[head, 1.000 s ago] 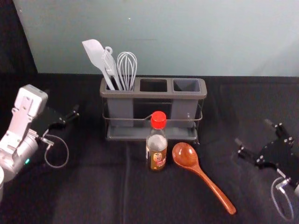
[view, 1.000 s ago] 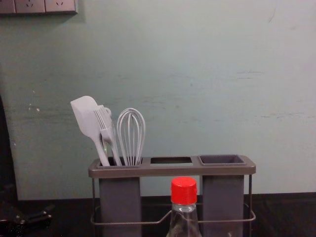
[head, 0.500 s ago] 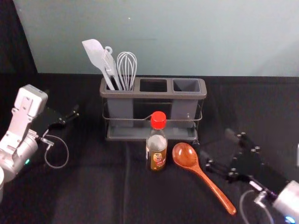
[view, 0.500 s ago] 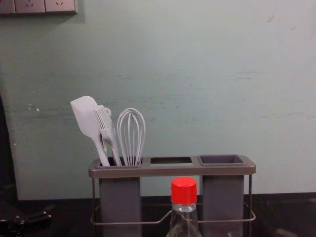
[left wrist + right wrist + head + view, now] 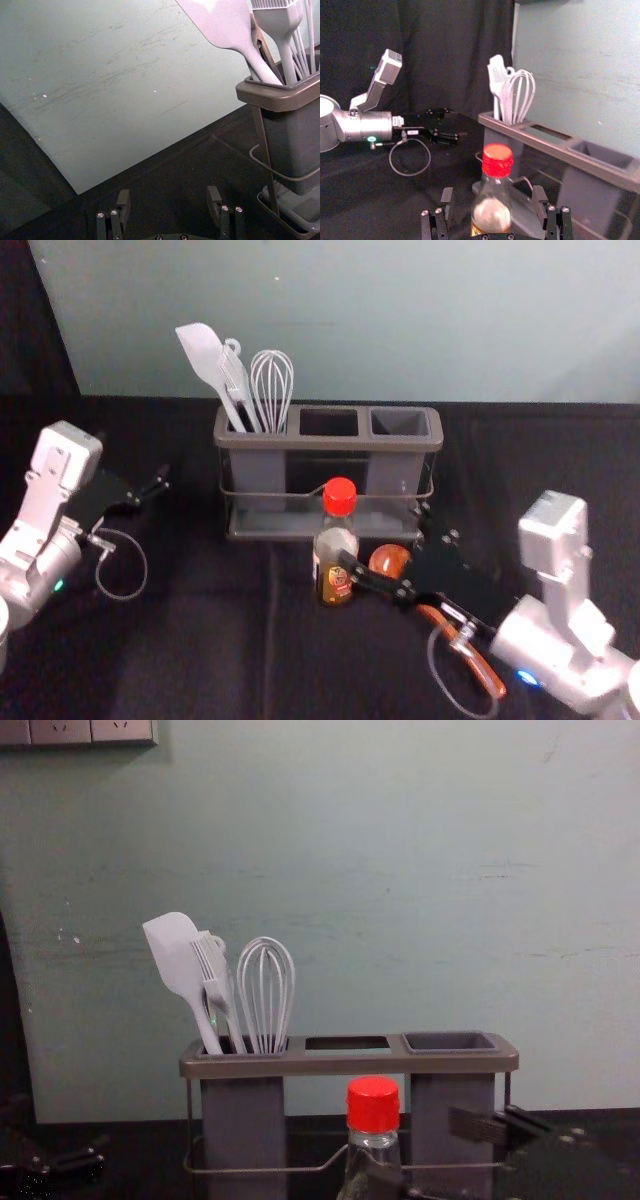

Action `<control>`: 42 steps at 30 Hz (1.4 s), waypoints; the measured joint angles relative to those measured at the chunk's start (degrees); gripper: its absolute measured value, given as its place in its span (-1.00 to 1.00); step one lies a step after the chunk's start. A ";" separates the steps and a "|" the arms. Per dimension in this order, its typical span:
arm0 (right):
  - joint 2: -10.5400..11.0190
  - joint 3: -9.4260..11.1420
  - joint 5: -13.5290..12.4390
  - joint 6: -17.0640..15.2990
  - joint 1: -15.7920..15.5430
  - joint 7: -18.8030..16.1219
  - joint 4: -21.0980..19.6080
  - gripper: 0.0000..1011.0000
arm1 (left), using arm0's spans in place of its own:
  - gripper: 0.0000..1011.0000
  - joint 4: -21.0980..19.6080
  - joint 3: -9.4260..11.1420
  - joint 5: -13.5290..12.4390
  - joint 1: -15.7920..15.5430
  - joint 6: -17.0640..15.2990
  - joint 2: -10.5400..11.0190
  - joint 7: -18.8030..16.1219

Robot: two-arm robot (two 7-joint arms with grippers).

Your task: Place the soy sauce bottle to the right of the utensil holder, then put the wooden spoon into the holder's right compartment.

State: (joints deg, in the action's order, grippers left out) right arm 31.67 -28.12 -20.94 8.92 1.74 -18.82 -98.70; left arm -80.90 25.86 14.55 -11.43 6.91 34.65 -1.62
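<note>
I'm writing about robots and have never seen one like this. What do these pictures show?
A two-armed robot works at a black table. One picture looks down from its head, one forward from its chest, one from each wrist. The utensil holder carries a spatula, brush and whisk in its left compartment. In front, a soy sauce bottle stands and a wooden spoon lies. The right gripper has its fingers spread at the bottle; the left gripper, farther left, is open. Nothing is held.
</note>
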 joint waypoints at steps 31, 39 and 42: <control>-10.37 0.90 4.53 -4.85 4.16 1.04 4.86 0.73 | 0.99 0.00 0.00 0.00 0.00 0.00 0.00 0.00; -11.22 1.80 5.18 -5.15 3.39 0.00 4.44 0.23 | 0.99 0.00 0.00 0.00 0.00 0.00 0.00 0.00; -11.55 2.16 5.50 -5.18 3.24 -0.26 4.36 0.09 | 0.99 0.00 0.00 0.00 0.00 0.00 0.00 0.00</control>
State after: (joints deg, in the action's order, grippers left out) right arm 20.12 -25.96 -15.44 3.74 4.98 -19.08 -94.34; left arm -80.90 25.86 14.55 -11.43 6.91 34.64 -1.62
